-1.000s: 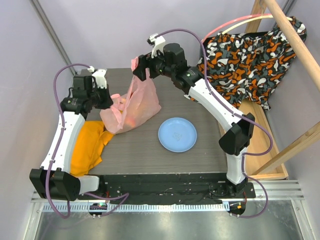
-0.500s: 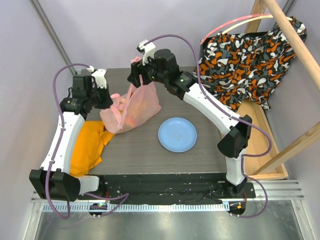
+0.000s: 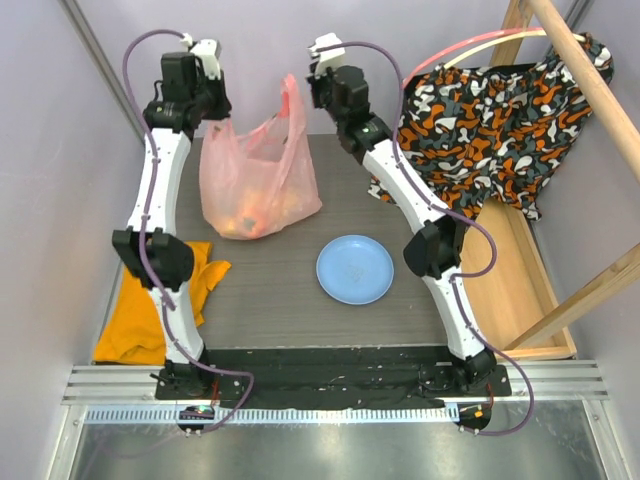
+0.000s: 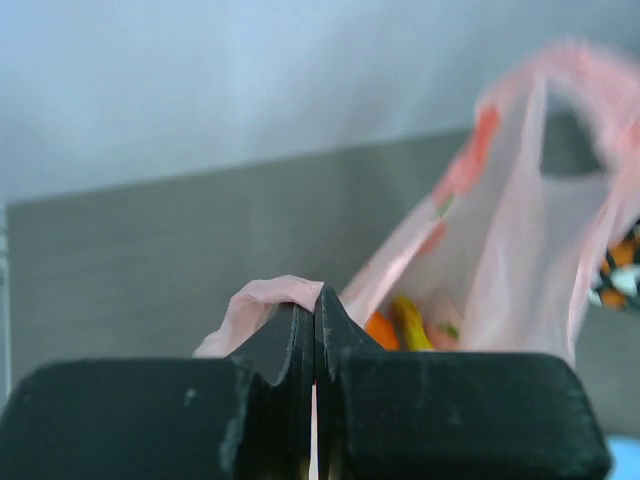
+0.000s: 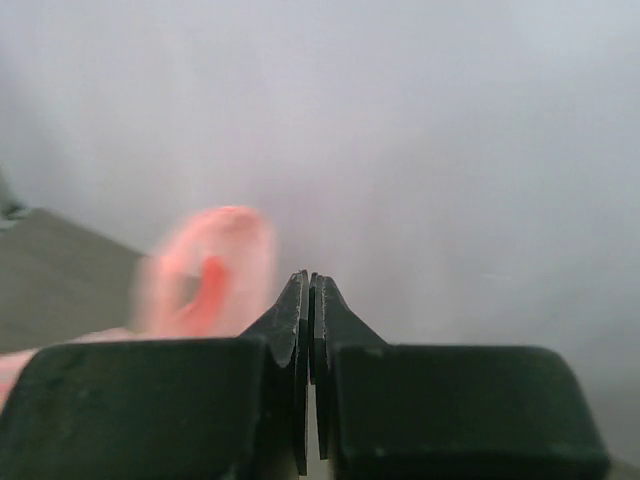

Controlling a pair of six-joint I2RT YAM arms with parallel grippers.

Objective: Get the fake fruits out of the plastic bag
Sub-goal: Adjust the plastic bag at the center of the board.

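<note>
The thin, crinkly, translucent pink plastic bag (image 3: 255,170) has red-orange print patches near its handles. Through its skin the small glossy fake fruits (image 3: 250,218) show as orange and yellow. The round light-blue plate (image 3: 355,270) is plain, with no pattern. The crumpled orange cloth (image 3: 150,315) is one solid colour. The draped patterned fabric (image 3: 500,105) has orange, black and white blotches. The wood-grain tabletop (image 3: 270,290) is dark grey-brown. The left claw (image 4: 315,300) and the right claw (image 5: 308,290) are matt black.

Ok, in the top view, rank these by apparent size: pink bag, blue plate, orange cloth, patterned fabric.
1. patterned fabric
2. plastic bag, though it is held up nearer the camera, which may inflate it
3. orange cloth, partly hidden, so its place below the bag is unsure
4. blue plate
</note>
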